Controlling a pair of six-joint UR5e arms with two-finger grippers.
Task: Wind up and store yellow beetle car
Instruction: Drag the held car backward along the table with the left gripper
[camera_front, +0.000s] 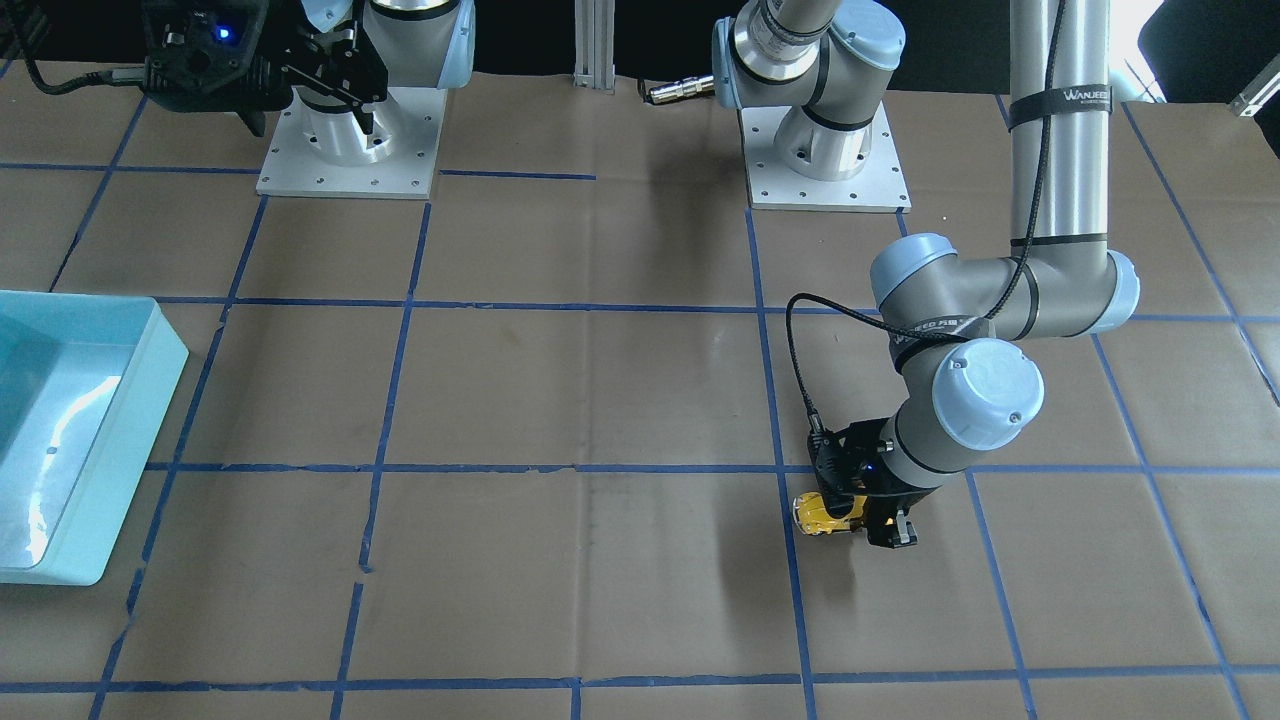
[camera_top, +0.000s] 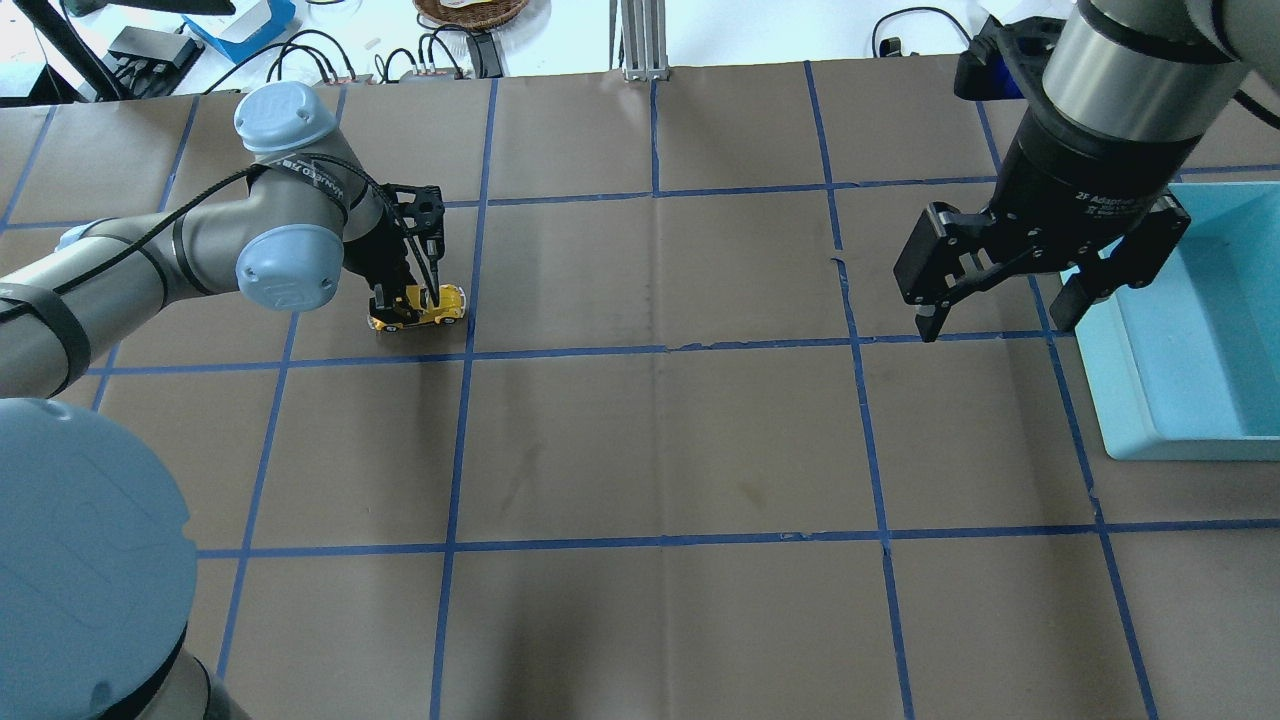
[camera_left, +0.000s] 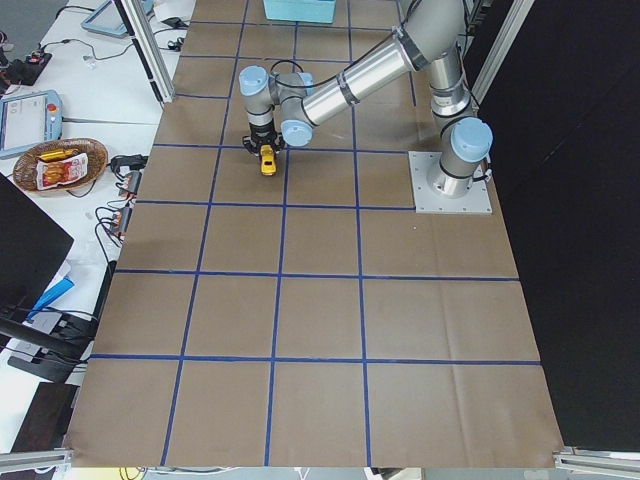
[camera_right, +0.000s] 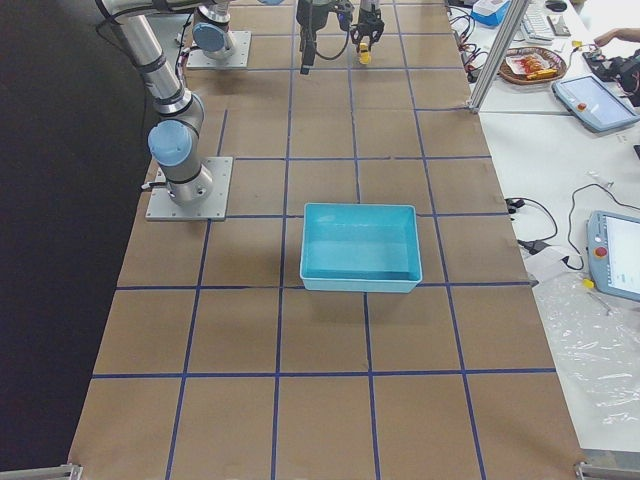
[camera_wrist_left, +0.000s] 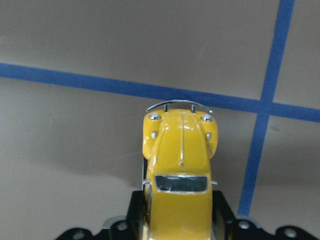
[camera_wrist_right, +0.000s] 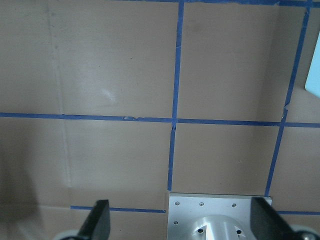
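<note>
The yellow beetle car (camera_top: 440, 303) is on the brown table at my far left, beside a blue tape crossing. My left gripper (camera_top: 408, 300) reaches down over it and is shut on its rear half. In the left wrist view the car (camera_wrist_left: 180, 165) sits between the fingers (camera_wrist_left: 136, 212) with its hood and chrome bumper pointing away. It also shows in the front view (camera_front: 818, 514) and the left side view (camera_left: 268, 160). I cannot tell if its wheels touch the table. My right gripper (camera_top: 997, 320) hangs open and empty above the table on the right.
A light blue bin (camera_top: 1160, 440) stands on the table's right half, just beside my right gripper; it also shows in the front view (camera_front: 130, 420) and looks empty. Both arm bases (camera_front: 348, 150) are bolted at the robot's side. Blue tape lines grid the table.
</note>
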